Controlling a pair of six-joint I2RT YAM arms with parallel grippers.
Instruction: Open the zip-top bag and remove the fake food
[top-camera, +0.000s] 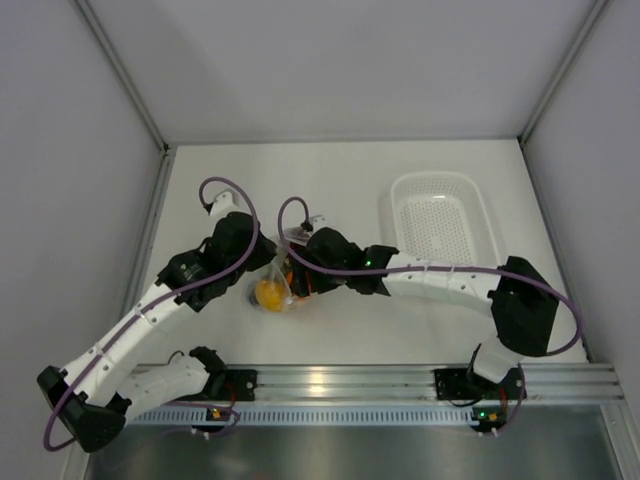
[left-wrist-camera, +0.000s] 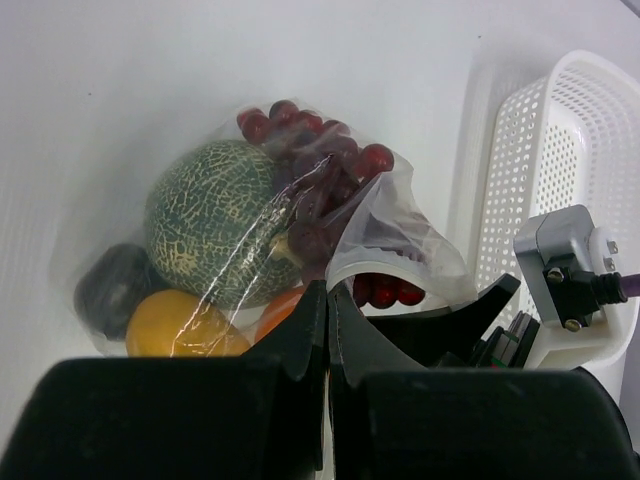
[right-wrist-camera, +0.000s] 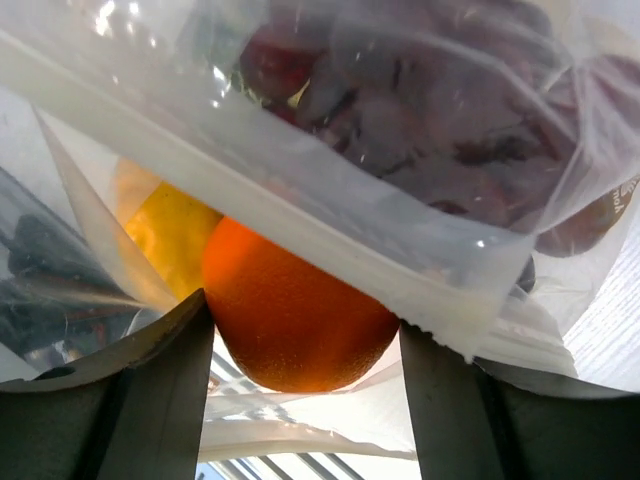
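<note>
Right fingers (right-wrist-camera: 160, 400) flanking orange (right-wrist-camera: 300, 320); melon (left-wrist-camera: 215, 235) left-wrist only

Overhead view looks down from behind; both close wrist views share the zip-top bag (left-wrist-camera: 390, 220).

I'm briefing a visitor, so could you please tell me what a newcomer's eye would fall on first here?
The clear bag, at the centre of the top view, bulges with a green melon and red grapes. In the right wrist view a bright orange fills the gap between the right jaws. A white basket sits further back on the right.
</note>
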